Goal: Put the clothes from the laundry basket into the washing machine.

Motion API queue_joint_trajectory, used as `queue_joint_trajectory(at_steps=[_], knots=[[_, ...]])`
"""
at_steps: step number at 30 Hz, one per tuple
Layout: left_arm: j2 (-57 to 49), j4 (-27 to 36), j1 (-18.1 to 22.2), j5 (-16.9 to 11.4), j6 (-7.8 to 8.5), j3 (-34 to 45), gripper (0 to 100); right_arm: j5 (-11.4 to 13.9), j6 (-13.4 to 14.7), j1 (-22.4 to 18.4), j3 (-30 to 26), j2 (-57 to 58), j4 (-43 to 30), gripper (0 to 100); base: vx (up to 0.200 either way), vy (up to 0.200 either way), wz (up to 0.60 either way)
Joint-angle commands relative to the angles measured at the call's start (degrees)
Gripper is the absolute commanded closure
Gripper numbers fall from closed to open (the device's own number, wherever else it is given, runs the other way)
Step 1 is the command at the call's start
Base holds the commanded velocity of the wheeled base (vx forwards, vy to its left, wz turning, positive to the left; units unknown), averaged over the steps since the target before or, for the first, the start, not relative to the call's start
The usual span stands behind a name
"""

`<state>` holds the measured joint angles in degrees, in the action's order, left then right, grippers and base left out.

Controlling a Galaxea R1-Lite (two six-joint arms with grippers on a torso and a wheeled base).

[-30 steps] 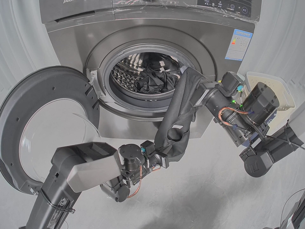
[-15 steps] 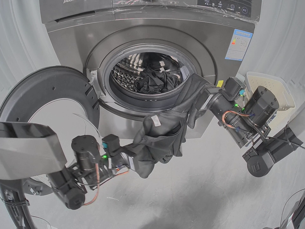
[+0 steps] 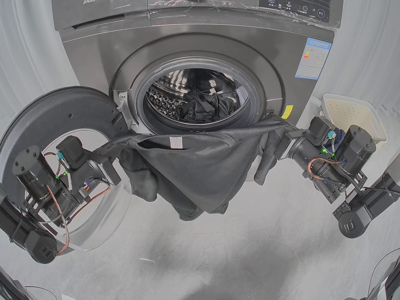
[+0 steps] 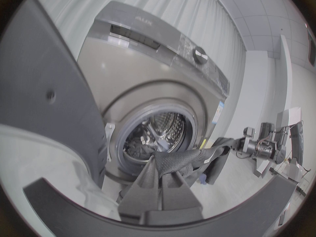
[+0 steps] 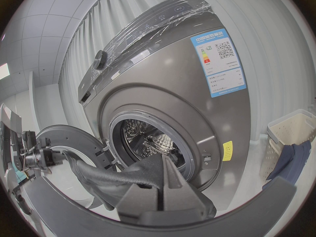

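Observation:
A black garment (image 3: 196,159) is stretched wide in front of the washing machine (image 3: 196,42), just below its open drum mouth. My left gripper (image 3: 109,150) is shut on the garment's left end, in front of the open door (image 3: 54,117). My right gripper (image 3: 278,135) is shut on its right end. In the left wrist view the cloth (image 4: 177,160) runs from my closed left gripper (image 4: 160,170) toward the right arm. The right wrist view shows the cloth (image 5: 125,178) pinched at my right gripper (image 5: 162,168). Dark clothes (image 3: 202,105) lie inside the drum.
The cream laundry basket (image 3: 354,113) stands to the right of the machine, with a dark blue garment (image 5: 293,162) hanging over its rim. The door swings out to the left, behind the left arm. Bare grey floor (image 3: 233,251) lies below the hanging cloth.
My left arm has swung far left and upward, pulling the bunched garment out into a wide sheet. My right gripper has dropped lower and moved right, away from the drum opening.

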<state>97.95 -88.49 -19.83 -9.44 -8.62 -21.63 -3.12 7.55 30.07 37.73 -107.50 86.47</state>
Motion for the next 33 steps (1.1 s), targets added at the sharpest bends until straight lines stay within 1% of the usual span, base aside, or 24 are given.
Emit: queue_joint_trajectory(at_steps=[1,6,9,10,12,15,21,33], knots=[[-4.0,0.0,0.0,0.2,-0.08,-1.8,100,0.8,-0.1,-1.5,-1.3,1.9,0.0,100,0.0,0.0,0.0],[-4.5,0.0,-0.5,0.8,-0.17,-4.7,100,1.4,-0.7,-2.3,-3.8,3.5,-0.7,100,0.0,0.0,0.0],[-4.5,0.0,-0.9,2.4,-0.08,-5.8,100,2.5,-1.9,-3.5,-5.6,3.7,-0.4,100,0.0,0.0,0.0],[-4.5,0.0,-0.9,2.4,-0.08,-5.8,100,2.5,-1.9,-3.5,-5.6,3.7,-0.4,100,0.0,0.0,0.0],[-4.3,0.0,-2.6,3.0,-0.08,-5.4,100,2.8,-2.4,-4.4,-5.2,4.3,-0.1,100,0.0,0.0,0.0],[-3.9,0.0,-2.9,3.1,0.01,-5.3,100,2.9,-2.4,-4.6,-4.8,5.6,-0.4,100,0.0,0.0,0.0],[-3.6,0.0,-3.0,3.1,0.09,-4.5,100,3.6,-2.6,-4.6,-4.5,7.8,-1.0,100,0.0,0.0,0.0],[-3.1,0.0,-2.9,3.1,0.09,-4.0,100,3.6,-2.6,-4.8,-4.2,8.4,-1.0,100,0.0,0.0,0.0]])
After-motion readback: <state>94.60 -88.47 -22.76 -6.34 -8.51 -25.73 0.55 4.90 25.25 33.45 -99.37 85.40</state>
